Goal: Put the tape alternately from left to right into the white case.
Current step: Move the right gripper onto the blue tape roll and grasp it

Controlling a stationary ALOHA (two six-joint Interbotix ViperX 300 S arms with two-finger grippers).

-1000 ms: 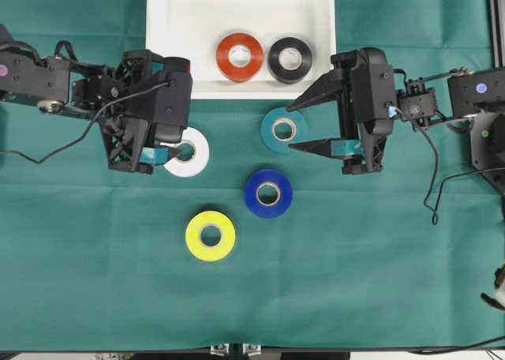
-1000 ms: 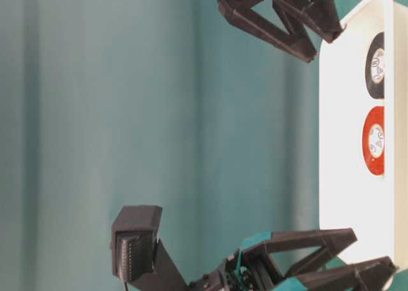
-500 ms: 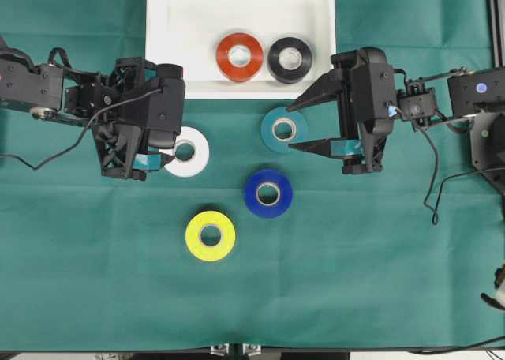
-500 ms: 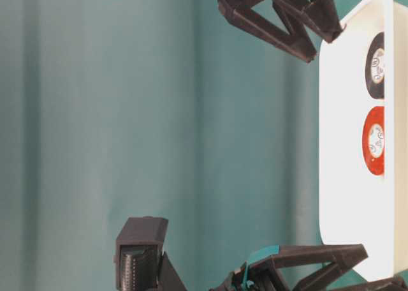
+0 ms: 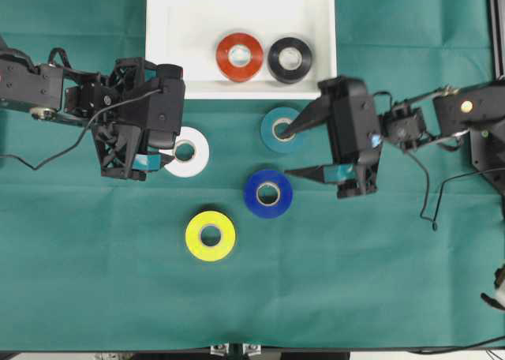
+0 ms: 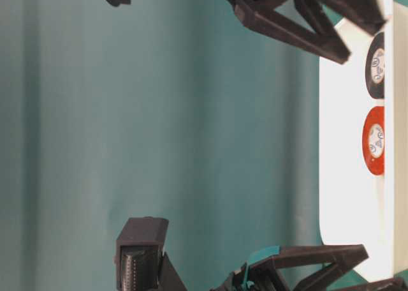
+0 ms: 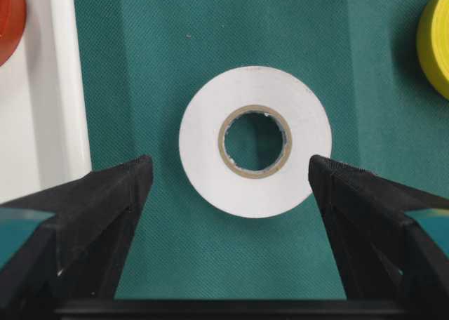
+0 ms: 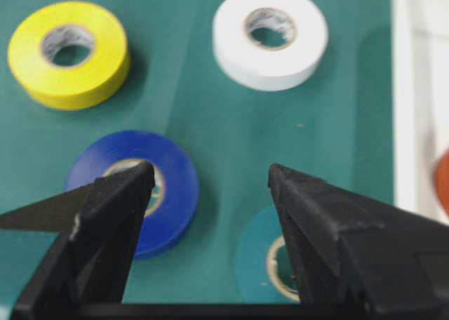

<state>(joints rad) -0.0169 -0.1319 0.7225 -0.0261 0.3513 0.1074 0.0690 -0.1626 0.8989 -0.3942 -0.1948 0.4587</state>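
Note:
The white case [image 5: 181, 28] lies at the top centre and holds a red tape roll [image 5: 239, 56] and a black one [image 5: 289, 59]. On the green cloth lie a white roll [image 5: 187, 151], a teal roll [image 5: 278, 131], a blue roll [image 5: 268, 193] and a yellow roll [image 5: 211, 235]. My left gripper [image 5: 168, 148] is open and empty at the white roll's left edge. In the left wrist view the white roll [image 7: 203, 141] sits just beyond the tips. My right gripper [image 5: 286, 152] is open and empty. Its upper finger is over the teal roll [image 8: 254, 253], its lower finger by the blue roll [image 8: 179, 187].
The case's near rim [image 5: 237, 94] runs just above both grippers. Cables [image 5: 430, 194] trail from the left arm [image 5: 47, 151] and the right arm. The cloth's front edge [image 5: 252, 348] is at the bottom of the overhead view.
My right gripper has moved left and slightly down, so its fingers now straddle the gap between the teal and blue rolls. My left gripper backed a little left earlier and now holds still.

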